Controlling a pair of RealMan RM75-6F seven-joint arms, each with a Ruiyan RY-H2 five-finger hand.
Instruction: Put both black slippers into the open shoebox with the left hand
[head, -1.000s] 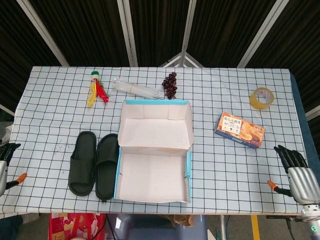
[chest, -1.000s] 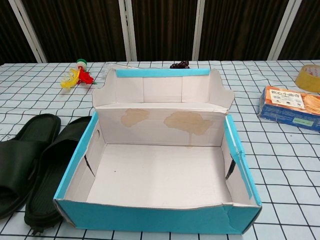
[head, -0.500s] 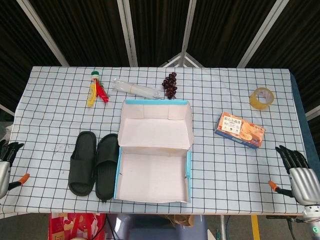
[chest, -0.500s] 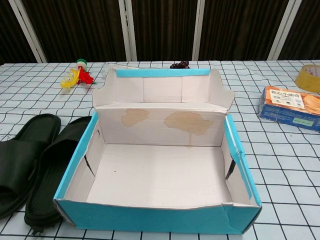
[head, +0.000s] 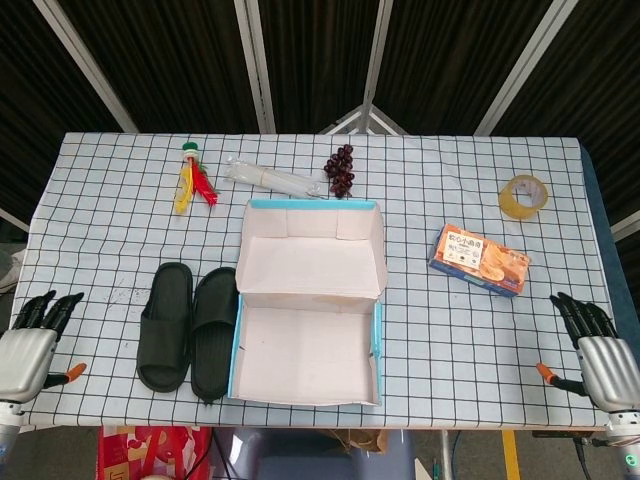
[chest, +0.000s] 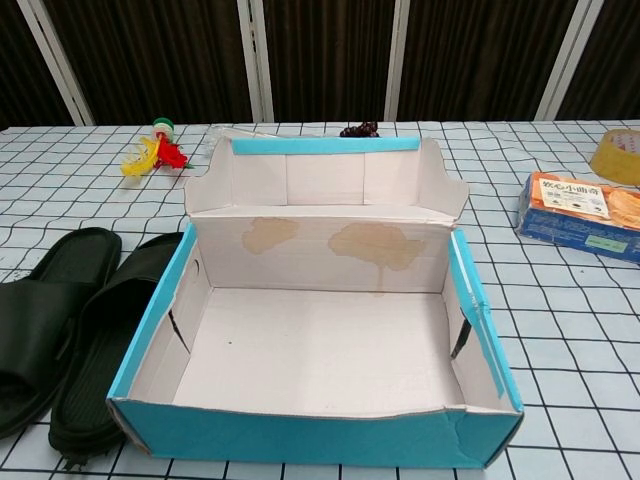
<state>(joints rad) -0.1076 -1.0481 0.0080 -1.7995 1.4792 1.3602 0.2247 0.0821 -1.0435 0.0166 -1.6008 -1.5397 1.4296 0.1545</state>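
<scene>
My left hand (head: 28, 350) hovers empty, fingers spread, at the table's near-left edge. Both black slippers (head: 188, 330) lie side by side to its right, toes pointing toward me, beside the open shoebox (head: 308, 355). My right hand (head: 598, 358), also empty, sits far off.

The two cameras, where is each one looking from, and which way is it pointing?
Head view: sits high, looks almost straight down on the whole table; the left hand and right hand show at the bottom corners.
Chest view: sits low at the near table edge, looks across into the open shoebox; no part of the robot shows.
Both share: the shoebox, the black slippers, the snack box, the tape roll and the red-and-yellow toy.
</scene>
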